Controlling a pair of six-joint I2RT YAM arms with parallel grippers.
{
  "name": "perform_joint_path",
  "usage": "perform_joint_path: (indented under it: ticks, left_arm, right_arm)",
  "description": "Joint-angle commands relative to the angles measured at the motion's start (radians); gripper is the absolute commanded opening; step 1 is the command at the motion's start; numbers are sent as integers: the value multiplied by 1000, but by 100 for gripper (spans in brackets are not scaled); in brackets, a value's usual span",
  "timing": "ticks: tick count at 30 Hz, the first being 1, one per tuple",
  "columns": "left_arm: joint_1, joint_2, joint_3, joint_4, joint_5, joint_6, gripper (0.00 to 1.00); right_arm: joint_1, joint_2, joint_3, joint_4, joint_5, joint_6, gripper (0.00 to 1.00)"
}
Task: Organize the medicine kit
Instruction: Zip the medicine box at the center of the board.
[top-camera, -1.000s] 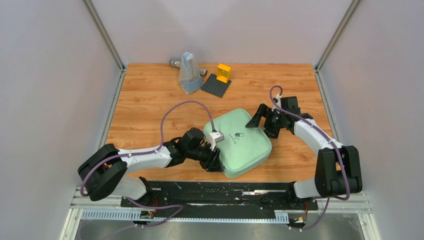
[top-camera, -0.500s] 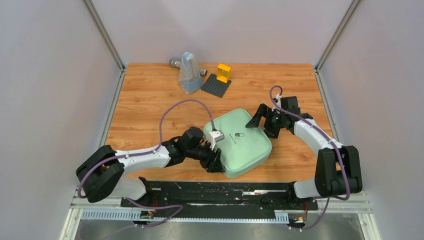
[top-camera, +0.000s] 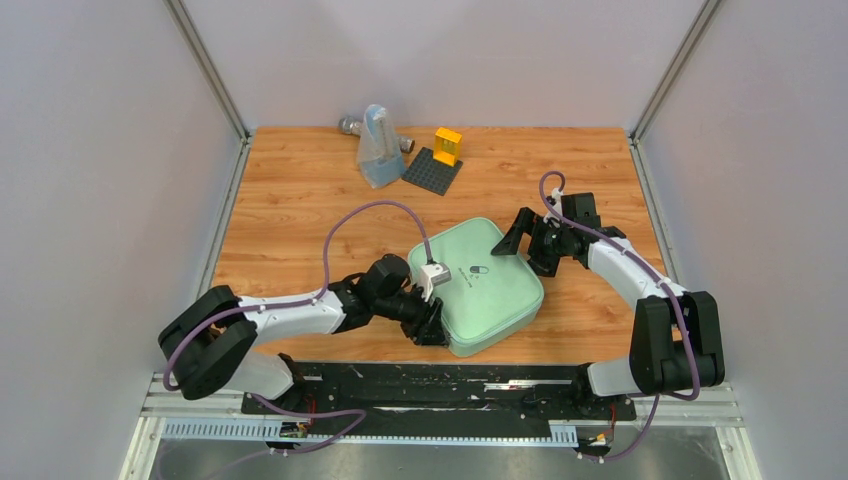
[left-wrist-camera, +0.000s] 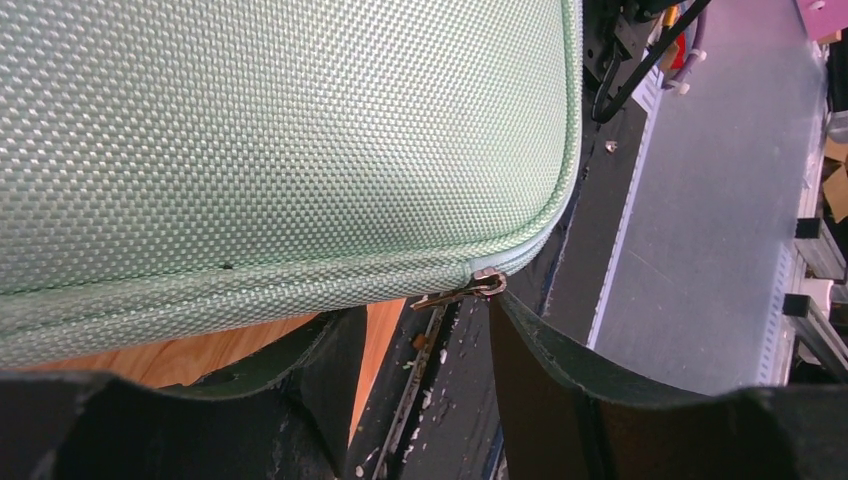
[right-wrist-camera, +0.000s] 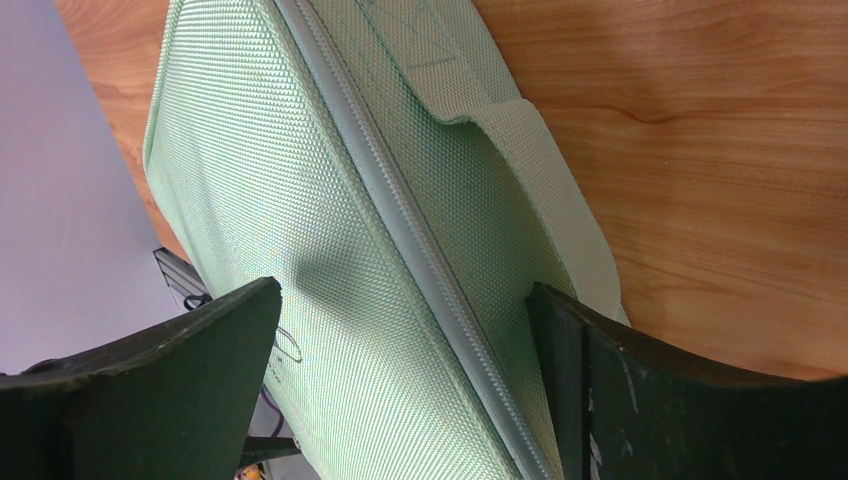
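The medicine kit (top-camera: 480, 285) lies flat on the wooden table (top-camera: 290, 200), near its front edge and between the two arms, one corner pointing at the bases. It is a mint-green woven case that appears zipped shut. Its zipper pull (left-wrist-camera: 460, 292) sits at the near corner, lying along the seam.

In the left wrist view that pull lies in the gap of the left gripper (left-wrist-camera: 420, 320), close to one finger and crosswise to the jaws. The jaws stand partly open and hold nothing. The left arm is therefore the nearer one for working the zip.

The right gripper (top-camera: 527, 245) is at the middle of the far right side, its jaws spread wide on either side of the case's side wall. The zipper track (right-wrist-camera: 400, 210) and carry strap (right-wrist-camera: 540, 190) lie between them, unclamped.

The lid bears a small dark pill logo (top-camera: 478, 270); the lettering beside it is too small to read.
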Motion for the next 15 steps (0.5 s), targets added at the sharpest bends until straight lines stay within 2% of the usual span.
perform_joint_path:
  ticks: [1,4,9,15]
  left_arm:
    - [-4,22,26,54,12,2,57]
    - [-6,12,16,78,11,-9,54]
    - [-7,13,21,83,22,-16,41]
    - [-6,0,21,74,22,-16,33]
  right_arm:
    - [8,-10,-10,-22,-44,18,97]
    - [8,-10,-10,-22,-44,17,97]
    - [8,-8,-8,-21,-46,17,97]
    - [8,-11,-12,-22,-46,17,97]
